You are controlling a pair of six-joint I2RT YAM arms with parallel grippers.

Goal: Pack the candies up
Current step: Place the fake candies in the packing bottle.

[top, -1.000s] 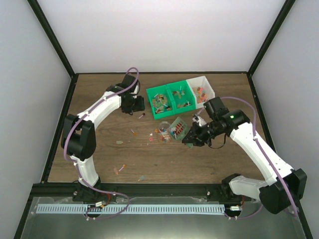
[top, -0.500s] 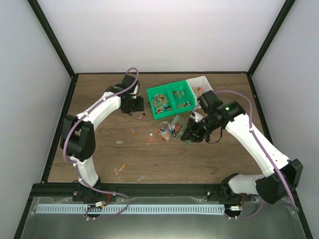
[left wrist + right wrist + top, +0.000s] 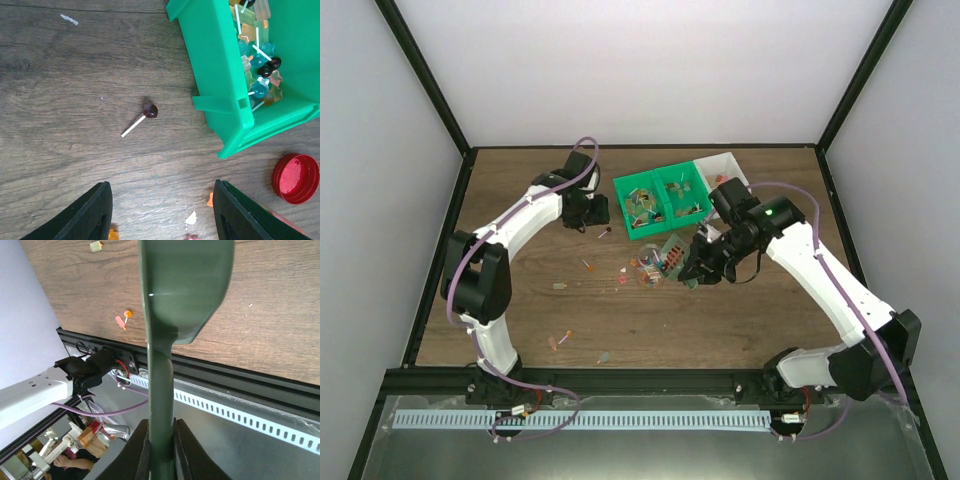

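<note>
My right gripper [image 3: 704,266] is shut on the handle of a green scoop [image 3: 672,254] loaded with candies, held tilted beside a small clear jar [image 3: 647,273]. In the right wrist view the jaws [image 3: 161,429] clamp the scoop's handle [image 3: 161,390], and its underside hides the load. More candies fill the green bins [image 3: 660,198] and the white bin [image 3: 727,180]. My left gripper [image 3: 588,208] is open and empty above the table [image 3: 161,185], near a dark lollipop [image 3: 150,110]. Loose candies [image 3: 560,338] lie scattered on the wood.
A round red lid [image 3: 295,177] lies on the table near the green bin's corner [image 3: 225,100]. Small candies [image 3: 127,314] lie towards the table's front edge, with the black frame rail [image 3: 620,382] beyond. Dark frame posts stand along both sides.
My right arm has moved left and slightly away from me, bringing the loaded scoop closer to the jar. The left arm has not moved.
</note>
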